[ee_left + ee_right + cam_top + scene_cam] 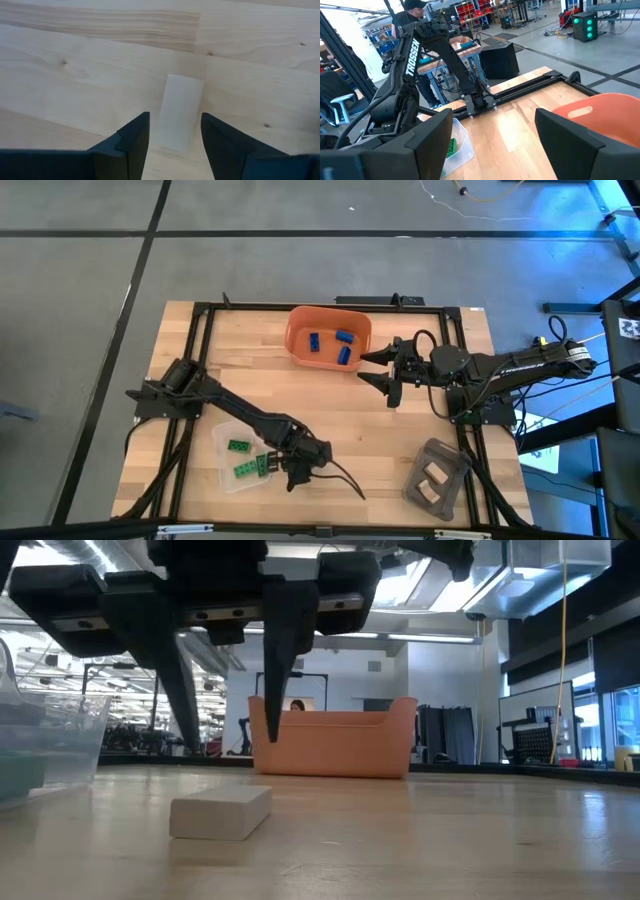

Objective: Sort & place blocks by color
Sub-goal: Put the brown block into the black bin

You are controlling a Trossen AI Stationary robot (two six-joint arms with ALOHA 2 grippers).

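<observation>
Because blue blocks (331, 345) already lie in the orange bin (300, 320) and green ones (240, 447) in the clear tray (222, 470), the left tool (174, 137) hangs spread over a tan block (179, 110) lying on the bench (340, 420), presumably to grasp it, while the right tool (382, 367) waits spread beside the bin.

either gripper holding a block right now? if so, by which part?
No. The left gripper is open above a tan block lying on the table; the right gripper is open and empty beside the orange bin.

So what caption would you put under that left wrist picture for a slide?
The left tool, fingers open, poised over a pale tan block lying on the wooden table.
</observation>
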